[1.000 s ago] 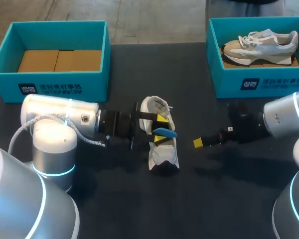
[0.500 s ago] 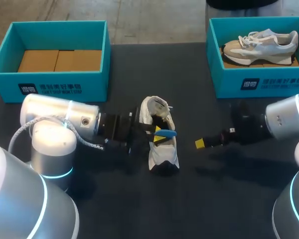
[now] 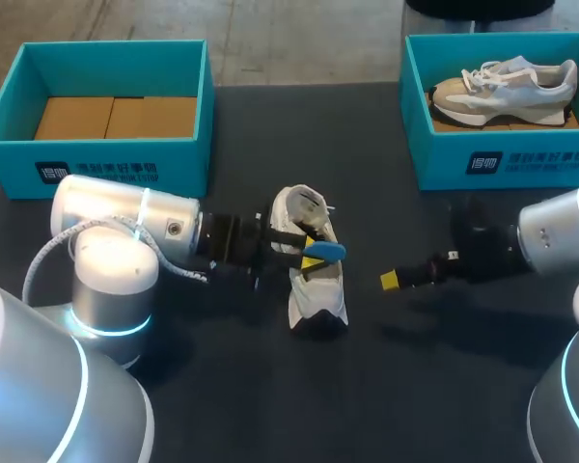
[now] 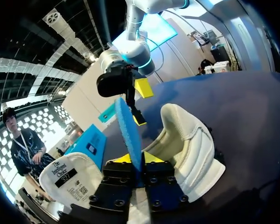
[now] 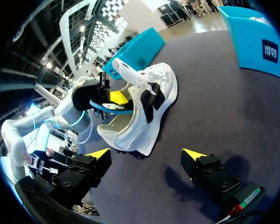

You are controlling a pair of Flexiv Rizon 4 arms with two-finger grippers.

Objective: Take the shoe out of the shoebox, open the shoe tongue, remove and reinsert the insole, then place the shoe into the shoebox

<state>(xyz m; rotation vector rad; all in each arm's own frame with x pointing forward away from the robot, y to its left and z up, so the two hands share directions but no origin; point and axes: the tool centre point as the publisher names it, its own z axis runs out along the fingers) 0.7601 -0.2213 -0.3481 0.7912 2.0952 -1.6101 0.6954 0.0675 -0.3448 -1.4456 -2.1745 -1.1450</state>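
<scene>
The dark surface [image 3: 415, 386] carried a teal shoebox [image 3: 106, 164] at the far left, with brown cardboard [image 3: 116, 116] inside, and a second shoebox [image 3: 521, 159] at the far right, with a beige shoe [image 3: 507, 85] in it. The white shoe [image 3: 317, 299] lay in the middle, outside both boxes. The left jaws were closed on the blue insole [image 3: 325, 252] at the shoe's opening. The right jaws stood wide open and empty, right of the shoe and apart from it.
</scene>
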